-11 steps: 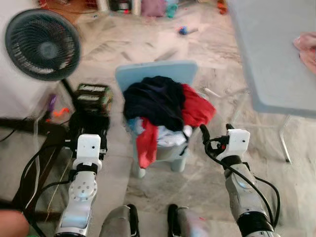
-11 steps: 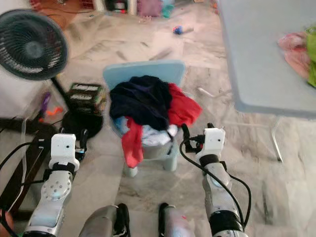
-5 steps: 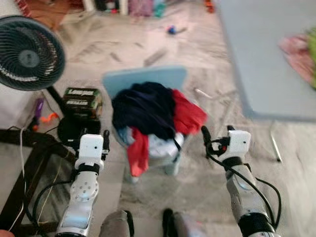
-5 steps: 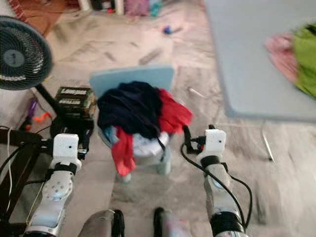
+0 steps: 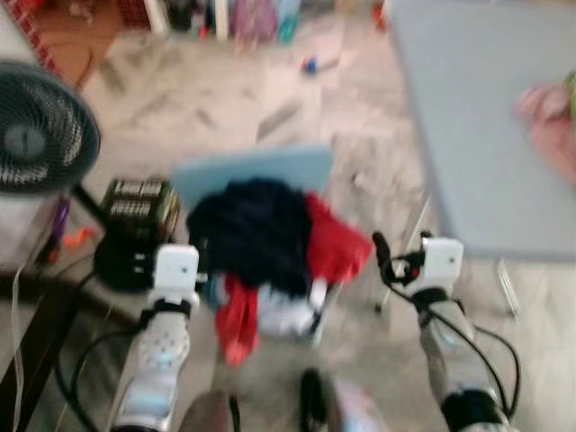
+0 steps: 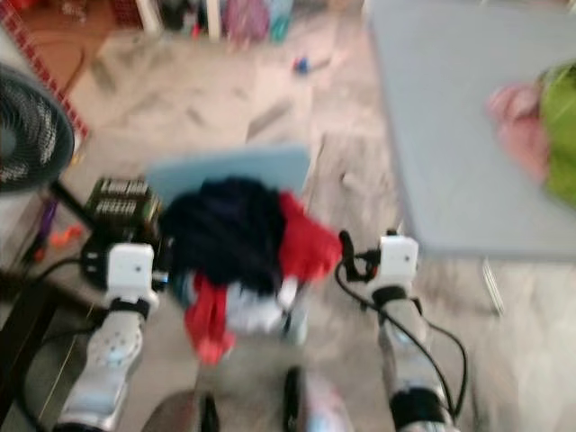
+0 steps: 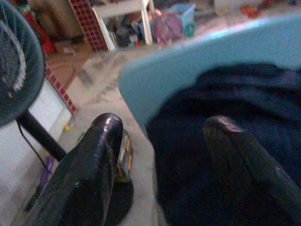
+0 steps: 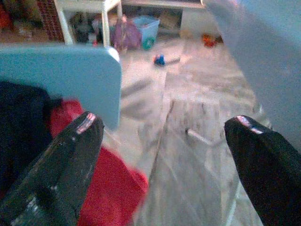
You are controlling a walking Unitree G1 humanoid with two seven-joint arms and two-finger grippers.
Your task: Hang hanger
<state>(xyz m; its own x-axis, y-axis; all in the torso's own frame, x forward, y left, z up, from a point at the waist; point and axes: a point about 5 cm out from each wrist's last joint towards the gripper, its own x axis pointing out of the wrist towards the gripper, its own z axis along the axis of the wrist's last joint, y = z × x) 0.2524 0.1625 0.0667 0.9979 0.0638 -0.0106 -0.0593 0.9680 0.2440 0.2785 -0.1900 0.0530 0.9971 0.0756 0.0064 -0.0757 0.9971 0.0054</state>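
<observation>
A small light blue chair [image 5: 252, 166] stands on the floor just ahead, heaped with clothes: a dark navy garment [image 5: 252, 229] on top, a red one [image 5: 335, 241] on its right side, pale pieces beneath. I cannot make out a hanger in these blurred views. My left gripper [image 7: 160, 127] is open and empty, held at the chair's left side, facing the navy garment. At the chair's right side, my right gripper [image 5: 400, 245] is open and empty too, with the red garment [image 8: 108, 193] just beyond its fingers.
A black fan [image 5: 40, 139] stands at the left with a dark box [image 5: 135, 202] by its base. A grey table [image 5: 477, 117] on the right carries a pink cloth [image 5: 544, 117] and a green one [image 6: 562, 126]. Toys and bins lie on the floor far back.
The whole picture has shifted and blurred, so the camera is moving: the fan slides off to the left and more of the table shows. Both arms keep the same pose, fingers open.
</observation>
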